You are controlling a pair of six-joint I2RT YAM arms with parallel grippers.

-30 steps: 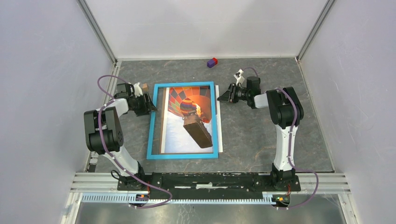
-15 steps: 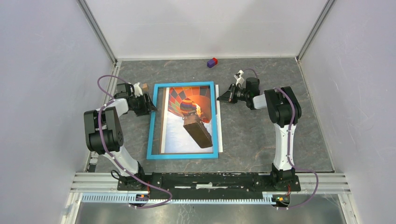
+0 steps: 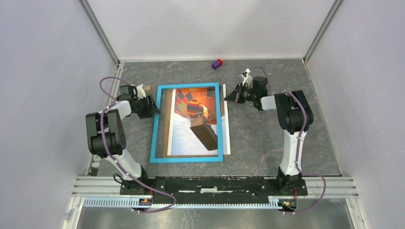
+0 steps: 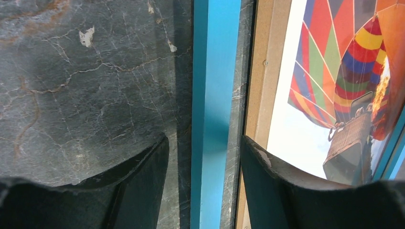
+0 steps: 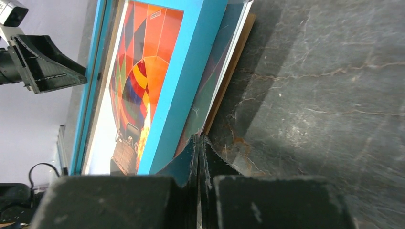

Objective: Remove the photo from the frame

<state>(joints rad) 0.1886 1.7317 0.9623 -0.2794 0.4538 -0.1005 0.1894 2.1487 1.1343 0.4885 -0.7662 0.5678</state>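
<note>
The frame [image 3: 156, 129], a thin bright-blue rectangle, lies flat mid-table. Inside it the photo [image 3: 191, 124] shows a hot-air balloon, and its white right edge pokes out past the frame's right side. My left gripper [image 3: 156, 109] is open astride the frame's left bar [image 4: 215, 95], with a gap on each side of the bar [image 4: 203, 140]. My right gripper [image 3: 226, 99] sits at the frame's upper right. Its fingertips are pressed together [image 5: 198, 139] on the photo's protruding edge [image 5: 210, 100], beside the blue bar [image 5: 186, 81].
A brown backing board [image 4: 260, 71] lies under the photo; its edge shows on the right too [image 5: 230, 67]. A purple-and-red block [image 3: 217, 63] sits at the back. A small brown cube [image 3: 148, 88] rests by the left wrist. Cell walls enclose the table.
The right gripper closed and drew back to the right and slightly away. The photo slid right with it, so more sticks out past the frame. The left arm stayed put.
</note>
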